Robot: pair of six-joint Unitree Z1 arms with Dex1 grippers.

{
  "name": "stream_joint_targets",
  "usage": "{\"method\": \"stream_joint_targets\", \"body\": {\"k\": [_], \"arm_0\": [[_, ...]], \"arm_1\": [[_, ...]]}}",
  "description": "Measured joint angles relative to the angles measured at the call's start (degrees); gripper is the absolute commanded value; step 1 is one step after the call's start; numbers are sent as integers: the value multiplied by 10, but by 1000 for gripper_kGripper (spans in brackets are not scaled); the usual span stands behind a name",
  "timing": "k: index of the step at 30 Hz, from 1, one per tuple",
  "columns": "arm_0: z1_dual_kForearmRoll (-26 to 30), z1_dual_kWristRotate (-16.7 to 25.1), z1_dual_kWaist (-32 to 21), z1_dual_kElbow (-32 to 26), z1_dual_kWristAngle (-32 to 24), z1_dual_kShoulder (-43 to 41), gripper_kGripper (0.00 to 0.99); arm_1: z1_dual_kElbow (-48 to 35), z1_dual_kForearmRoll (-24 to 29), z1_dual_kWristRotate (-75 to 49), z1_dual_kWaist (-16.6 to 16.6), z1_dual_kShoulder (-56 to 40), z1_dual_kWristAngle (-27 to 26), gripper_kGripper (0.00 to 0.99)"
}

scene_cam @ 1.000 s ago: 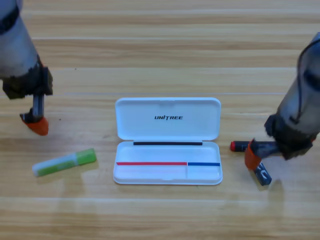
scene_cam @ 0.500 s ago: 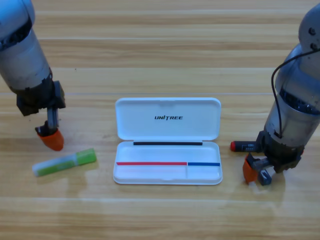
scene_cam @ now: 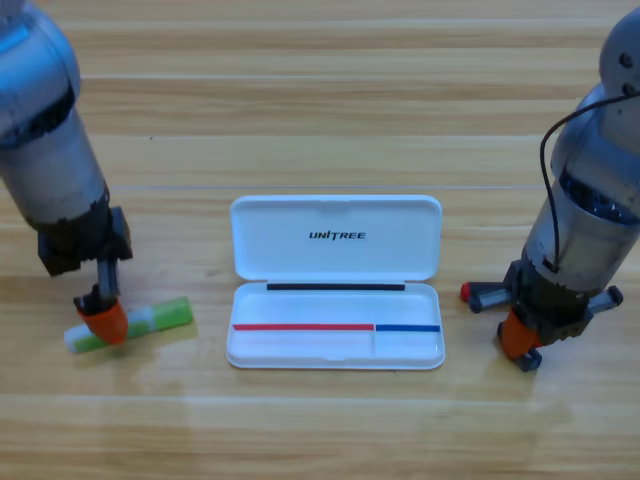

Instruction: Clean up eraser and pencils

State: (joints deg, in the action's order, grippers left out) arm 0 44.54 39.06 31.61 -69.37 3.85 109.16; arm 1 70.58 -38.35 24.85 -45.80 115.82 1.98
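The light green pencil (scene_cam: 165,314) with a white end lies on the table at the left, slightly tilted. My left gripper (scene_cam: 103,321) points down onto its left part and covers it there. At the right, the red pencil (scene_cam: 478,293) shows only its left end; my right arm hides the remainder. My right gripper (scene_cam: 518,335) is down at the table just below that pencil, over the eraser (scene_cam: 529,361), of which only a dark corner peeks out under the gripper.
The white UNITREE case (scene_cam: 335,237) lies open in the middle, lid up toward the back, with its shallow tray (scene_cam: 300,345) toward the front. Both arms come in from the upper corners.
My left gripper has moved down and right onto the green pencil. My right gripper has lowered over the eraser and now hides most of it and more of the red pencil.
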Motion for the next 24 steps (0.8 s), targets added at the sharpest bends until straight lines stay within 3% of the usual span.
{"method": "stream_joint_targets", "body": {"k": [6, 9, 12, 18, 24], "arm_0": [[-29, -1, -1, 23, 0, 7, 983], [-41, -2, -1, 27, 0, 13, 983], [-46, -3, -1, 29, -1, 19, 983], [-71, -8, -2, 47, -1, 28, 973], [-76, -11, -3, 50, -6, 30, 828]], "arm_1": [[5, -9, -23, 12, 0, -17, 0], [19, -41, -145, 14, 0, -17, 0], [73, -88, -358, 14, 0, -16, 0], [177, -157, -550, 10, -1, -60, 0], [278, -211, -603, -8, 25, -74, 0]]}}
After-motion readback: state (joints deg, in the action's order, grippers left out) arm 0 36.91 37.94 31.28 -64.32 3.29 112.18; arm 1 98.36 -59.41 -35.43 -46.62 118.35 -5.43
